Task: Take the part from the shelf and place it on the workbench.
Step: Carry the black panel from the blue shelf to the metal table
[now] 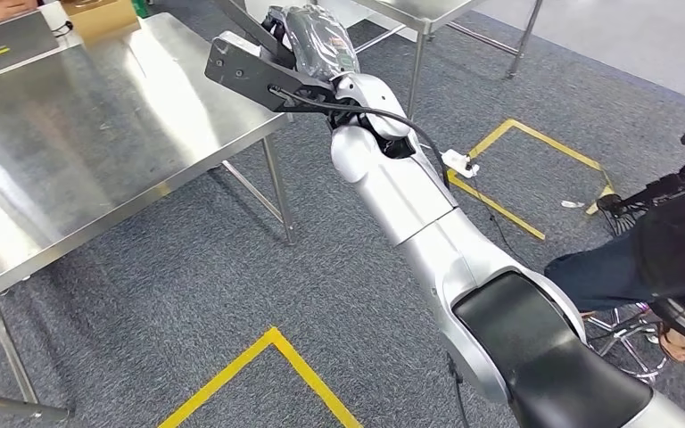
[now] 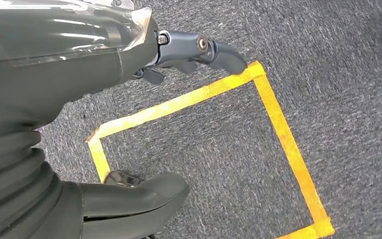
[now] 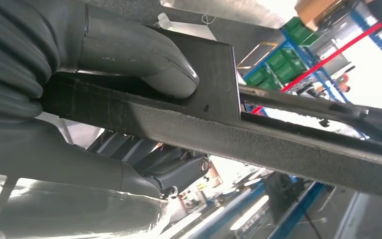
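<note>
Part (image 1: pixel 250 76), black bracket, clamped in my right hand (image 1: pixel 321 45), carried over workbench (image 1: pixel 98 134) edge; left hand (image 2: pixel 129 124) spread, empty.

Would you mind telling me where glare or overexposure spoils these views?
Head view: the steel workbench carries broad bright reflections. Right wrist view: the background behind the black part is blown out white, shelving soft. Left wrist view: evenly lit, carpet sharp.

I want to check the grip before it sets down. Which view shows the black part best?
The right wrist view: the black part runs across it, with the right hand gripping it, thumb pressed on its flat face. The head view shows the part smaller, beside the steel workbench.
</note>
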Available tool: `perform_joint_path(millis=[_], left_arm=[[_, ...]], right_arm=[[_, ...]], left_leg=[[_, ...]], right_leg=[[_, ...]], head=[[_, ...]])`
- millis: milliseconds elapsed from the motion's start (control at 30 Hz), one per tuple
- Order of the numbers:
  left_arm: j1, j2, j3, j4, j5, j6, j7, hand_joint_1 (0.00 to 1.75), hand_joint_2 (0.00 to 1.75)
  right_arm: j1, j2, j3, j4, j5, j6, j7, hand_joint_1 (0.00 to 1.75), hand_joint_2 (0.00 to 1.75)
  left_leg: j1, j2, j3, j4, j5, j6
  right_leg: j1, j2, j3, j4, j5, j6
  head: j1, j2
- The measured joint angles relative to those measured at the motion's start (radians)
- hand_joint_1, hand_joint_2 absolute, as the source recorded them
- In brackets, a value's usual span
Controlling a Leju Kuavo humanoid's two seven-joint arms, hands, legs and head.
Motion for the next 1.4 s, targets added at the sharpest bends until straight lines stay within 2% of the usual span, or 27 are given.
perform_joint_path(millis=[33,67,100,133,200,267,367,400,433,500,567,600,633,700,733,800,867,933,1000,1067,1100,1133,1167,1233,1300,1367,1400], left_arm=[[0.000,0.000,0.000,0.000,0.000,-0.001,0.000,0.00,1.75],[0.000,0.000,0.000,0.000,0.000,-0.002,0.000,0.00,1.75],[0.001,0.000,0.000,0.000,0.001,-0.003,0.000,0.00,1.75],[0.001,0.001,0.000,0.000,0.001,-0.004,0.000,0.00,1.75],[0.000,0.003,0.001,0.000,0.001,-0.006,0.000,0.00,1.75],[-0.001,0.003,0.001,-0.001,0.001,-0.007,0.000,0.00,1.75],[-0.001,0.003,0.001,0.000,0.001,-0.008,0.000,0.00,1.75],[-0.001,0.002,0.001,-0.001,0.001,-0.008,0.000,0.00,1.75],[-0.002,0.001,0.001,-0.001,0.001,-0.008,0.000,0.00,1.75],[-0.005,0.000,0.001,-0.001,0.002,-0.008,0.000,0.00,1.75],[-0.005,0.000,0.001,-0.001,0.002,-0.008,0.000,0.00,1.75],[-0.003,0.000,0.001,-0.001,0.001,-0.009,0.000,0.00,1.75],[-0.002,-0.001,0.001,-0.001,0.001,-0.010,0.000,0.00,1.75],[-0.001,-0.001,0.001,-0.001,0.000,-0.010,0.000,0.00,1.75],[-0.001,-0.001,0.001,-0.001,0.000,-0.011,0.000,0.00,1.75],[0.000,0.000,0.001,-0.001,0.000,-0.011,0.001,0.00,1.75],[0.003,0.002,0.002,-0.001,0.000,-0.011,0.001,0.00,1.75],[0.005,0.002,0.002,-0.001,0.000,-0.010,0.001,0.00,1.75],[0.003,0.002,0.002,-0.001,0.000,-0.011,0.000,0.00,1.75],[0.003,0.002,0.002,0.000,-0.001,-0.011,0.000,0.00,1.75],[0.003,0.002,0.002,0.000,-0.001,-0.011,0.000,0.00,1.75],[0.003,0.002,0.002,0.000,-0.001,-0.011,0.000,0.00,1.75],[0.003,0.002,0.002,-0.001,-0.001,-0.011,0.000,0.00,1.75],[0.001,0.004,0.002,-0.001,-0.002,-0.010,0.000,0.00,1.75],[-0.002,0.005,0.002,-0.001,-0.002,-0.010,0.001,0.00,1.75],[-0.002,0.006,0.002,-0.001,-0.001,-0.009,0.001,0.00,1.75],[-0.001,0.005,0.002,-0.001,-0.001,-0.009,0.001,0.00,1.75]], right_arm=[[-0.001,0.000,0.001,0.003,0.002,0.003,0.000,1.75,1.75],[-0.001,0.000,0.001,0.006,0.003,0.004,0.000,1.75,1.75],[-0.002,0.000,0.002,0.009,0.004,0.005,0.001,1.75,1.75],[-0.003,0.000,0.002,0.010,0.006,0.008,0.001,1.75,1.75],[-0.007,0.000,0.004,0.012,0.014,0.013,0.002,1.75,1.75],[-0.014,-0.002,0.005,0.013,0.018,0.017,0.003,1.75,1.75],[-0.019,-0.003,0.007,0.015,0.018,0.020,0.005,1.75,1.75],[-0.021,-0.003,0.007,0.016,0.018,0.021,0.005,1.75,1.75],[-0.023,-0.005,0.007,0.017,0.018,0.021,0.005,1.75,1.75],[-0.024,-0.011,0.008,0.019,0.018,0.021,0.005,1.75,1.75],[-0.021,-0.017,0.008,0.023,0.020,0.024,0.006,1.75,1.75],[-0.019,-0.019,0.008,0.025,0.022,0.027,0.008,1.75,1.75],[-0.018,-0.021,0.008,0.027,0.025,0.031,0.010,1.75,1.75],[-0.020,-0.025,0.009,0.028,0.032,0.041,0.013,1.75,1.75],[-0.020,-0.026,0.010,0.028,0.035,0.047,0.014,1.75,1.75],[-0.019,-0.027,0.013,0.029,0.039,0.058,0.017,1.75,1.75],[-0.018,-0.026,0.015,0.029,0.042,0.064,0.021,1.75,1.75],[-0.020,-0.023,0.016,0.028,0.045,0.067,0.022,1.75,1.75],[-0.021,-0.021,0.017,0.028,0.047,0.069,0.022,1.75,1.75],[-0.018,-0.022,0.018,0.028,0.050,0.072,0.022,1.75,1.75],[-0.016,-0.023,0.018,0.028,0.052,0.074,0.023,1.75,1.75],[-0.014,-0.024,0.019,0.028,0.054,0.076,0.023,1.75,1.75],[-0.014,-0.024,0.019,0.028,0.054,0.076,0.024,1.75,1.75],[-0.017,-0.024,0.020,0.028,0.054,0.077,0.024,1.75,1.75],[-0.019,-0.026,0.020,0.028,0.056,0.078,0.025,1.75,1.75],[-0.020,-0.025,0.021,0.028,0.058,0.082,0.025,1.75,1.75],[-0.020,-0.025,0.021,0.028,0.059,0.083,0.025,1.75,1.75]], left_leg=[[0.002,0.006,-0.031,0.063,-0.024,-0.003],[0.003,0.008,-0.050,0.100,-0.032,-0.004],[0.004,0.010,-0.051,0.101,-0.022,-0.004],[0.005,0.015,-0.030,0.060,0.004,-0.003],[-0.001,0.051,0.045,-0.078,0.061,0.006],[-0.009,0.078,0.088,-0.160,0.082,0.017],[-0.011,0.055,0.093,-0.173,0.084,0.031],[-0.009,0.046,0.097,-0.178,0.087,0.038],[-0.006,0.037,0.101,-0.183,0.091,0.045],[-0.003,0.016,0.104,-0.187,0.095,0.053],[-0.003,-0.009,0.103,-0.187,0.095,0.055],[-0.003,-0.023,0.103,-0.186,0.095,0.055],[-0.002,-0.035,0.104,-0.185,0.095,0.054],[-0.002,-0.058,0.102,-0.181,0.094,0.049],[-0.003,-0.067,0.100,-0.177,0.092,0.044],[-0.002,-0.079,0.094,-0.174,0.092,0.033],[0.002,-0.085,0.089,-0.176,0.093,0.022],[0.002,-0.054,0.074,-0.147,0.073,0.013],[0.001,-0.009,0.023,-0.041,0.017,0.005],[0.004,0.007,-0.042,0.087,-0.031,0.000],[0.004,0.009,-0.057,0.113,-0.032,0.000],[0.004,0.012,-0.050,0.097,-0.014,0.002],[0.004,0.018,-0.023,0.042,0.017,0.005],[-0.003,0.054,0.052,-0.098,0.073,0.016],[-0.012,0.074,0.087,-0.165,0.086,0.026],[-0.014,0.055,0.087,-0.170,0.087,0.036],[-0.013,0.045,0.090,-0.175,0.090,0.042]], right_leg=[[0.002,-0.009,0.000,0.000,-0.001,-0.002],[0.003,-0.018,0.000,0.000,-0.001,-0.003],[0.005,-0.027,0.000,0.000,-0.002,-0.003],[0.005,-0.036,0.001,0.000,-0.003,-0.004],[0.011,-0.051,0.003,0.001,-0.005,-0.001],[0.019,-0.065,0.004,0.001,-0.009,0.005],[0.023,-0.085,0.009,0.000,-0.016,0.017],[0.023,-0.078,0.006,0.011,-0.025,0.021],[0.022,-0.061,-0.006,0.042,-0.041,0.021],[0.017,-0.020,-0.063,0.164,-0.092,0.017],[0.013,-0.006,-0.123,0.281,-0.128,0.019],[0.012,-0.004,-0.131,0.292,-0.125,0.026],[0.010,-0.002,-0.118,0.259,-0.106,0.035],[0.001,0.019,-0.054,0.116,-0.047,0.052],[-0.002,0.030,-0.025,0.055,-0.024,0.055],[-0.003,0.041,-0.002,0.008,-0.008,0.047],[-0.001,0.028,0.000,0.005,-0.004,0.032],[-0.005,0.016,0.001,0.001,0.000,0.017],[-0.004,0.002,0.002,0.000,-0.001,0.006],[0.000,-0.015,0.003,0.000,-0.003,0.002],[0.001,-0.024,0.003,0.000,-0.004,0.001],[0.003,-0.033,0.005,0.000,-0.005,0.000],[0.004,-0.042,0.006,0.000,-0.006,-0.001],[0.010,-0.057,0.011,0.001,-0.011,0.003],[0.018,-0.073,0.014,0.001,-0.016,0.010],[0.022,-0.088,0.017,-0.001,-0.020,0.018],[0.021,-0.084,0.016,0.003,-0.025,0.023]], head=[[0.000,0.000],[0.000,0.000],[0.000,0.000],[0.000,0.000],[0.000,0.000],[0.002,0.000],[0.003,0.000],[0.003,0.000],[0.004,0.000],[0.005,0.000],[0.005,0.000],[0.006,0.000],[0.006,0.000],[0.006,0.000],[0.005,0.000],[0.005,0.000],[0.005,0.000],[0.002,0.000],[-0.001,0.000],[-0.002,0.000],[-0.002,0.000],[-0.002,0.000],[-0.002,0.000],[-0.001,0.000],[0.000,0.000],[0.001,0.000],[0.001,0.000]])
